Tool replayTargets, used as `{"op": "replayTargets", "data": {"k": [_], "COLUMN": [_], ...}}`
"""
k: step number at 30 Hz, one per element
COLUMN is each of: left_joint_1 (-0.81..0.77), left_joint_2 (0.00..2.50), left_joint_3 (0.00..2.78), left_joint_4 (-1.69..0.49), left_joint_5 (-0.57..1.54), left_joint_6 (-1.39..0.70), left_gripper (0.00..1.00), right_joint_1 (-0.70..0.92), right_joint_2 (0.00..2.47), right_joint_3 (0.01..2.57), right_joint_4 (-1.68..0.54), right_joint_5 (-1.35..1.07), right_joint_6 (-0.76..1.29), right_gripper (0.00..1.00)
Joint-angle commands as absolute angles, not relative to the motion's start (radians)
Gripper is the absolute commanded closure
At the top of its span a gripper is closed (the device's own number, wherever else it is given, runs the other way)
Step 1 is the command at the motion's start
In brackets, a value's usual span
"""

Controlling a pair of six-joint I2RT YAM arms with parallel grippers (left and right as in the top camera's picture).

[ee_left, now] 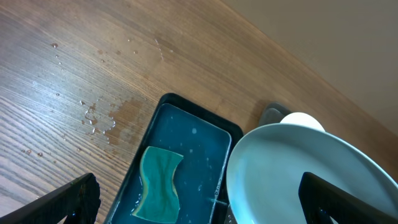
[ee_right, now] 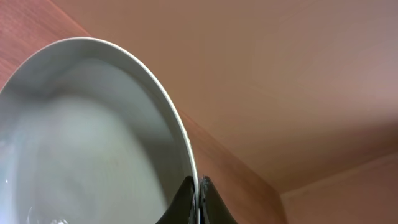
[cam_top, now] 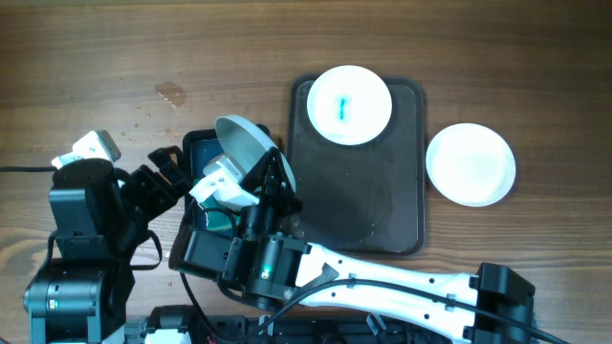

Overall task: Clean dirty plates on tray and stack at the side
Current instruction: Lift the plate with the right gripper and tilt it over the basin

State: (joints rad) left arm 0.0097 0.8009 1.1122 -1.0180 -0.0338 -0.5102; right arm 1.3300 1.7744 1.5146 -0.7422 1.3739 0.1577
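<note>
Wooden table (cam_top: pixel 96 48): carries everything. Water drops (ee_left: pixel 94 122) lie beside the blue tray, so that patch is probably slick.
Brown tray (cam_top: pixel 363 201): right of centre, with one plate at its far end and the rest bare.
Held plate (cam_top: pixel 241 143): tilted steeply in the air over the blue tray, left of the brown tray. No blue smear shows in either wrist view, though part of the face is blurred.
Smeared plate (cam_top: pixel 349 105): flat on the brown tray, blue streak at its centre, not yet wiped.
Clean plate (cam_top: pixel 470 164): plain white, on the table just right of the brown tray, likely the start of the stack.
Blue tray (ee_left: pixel 193 134): wet inside, partly beneath the held plate.
Green sponge (ee_left: pixel 158 183): flat in the blue tray, with nothing touching it.
Right gripper (ee_right: pixel 198 194): pinched narrow on the held plate's rim, one finger on each face.
Left gripper (ee_left: pixel 199 186): spread wide and empty, poised in the air just left of the blue tray.
Step in hand: probably fetching the sponge to wipe the held plate.
Doing it well: bring the left gripper over and down on the sponge's middle, clear of the plate's overhanging lower edge. Then wipe lightly, pushing toward the pinched rim, since a thin wet edge grip could let the plate pivot or slip.
</note>
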Motion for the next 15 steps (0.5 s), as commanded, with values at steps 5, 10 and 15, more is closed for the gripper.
{"op": "replayTargets", "data": {"k": [5,10,15], "left_joint_1": [0.018,0.018,0.018], "left_joint_2": [0.801,0.801,0.801], "left_joint_3": [1.125,1.125,1.125], "left_joint_4": [-1.015,-1.015,-1.015], "left_joint_5": [-0.054,-0.054,-0.054], "left_joint_6": [-0.512,-0.512,-0.512], "left_gripper": [0.0,0.0,0.0], "right_joint_1": [1.338,1.338,1.338], "right_joint_2": [1.756,1.756,1.756], "right_joint_3": [1.535,1.535,1.535], "right_joint_4": [-0.717,-0.693,-0.673], "right_joint_5": [1.418,1.418,1.418], "right_joint_6": [0.13,0.105,0.104], "right_gripper": [0.96,0.96,0.96]}}
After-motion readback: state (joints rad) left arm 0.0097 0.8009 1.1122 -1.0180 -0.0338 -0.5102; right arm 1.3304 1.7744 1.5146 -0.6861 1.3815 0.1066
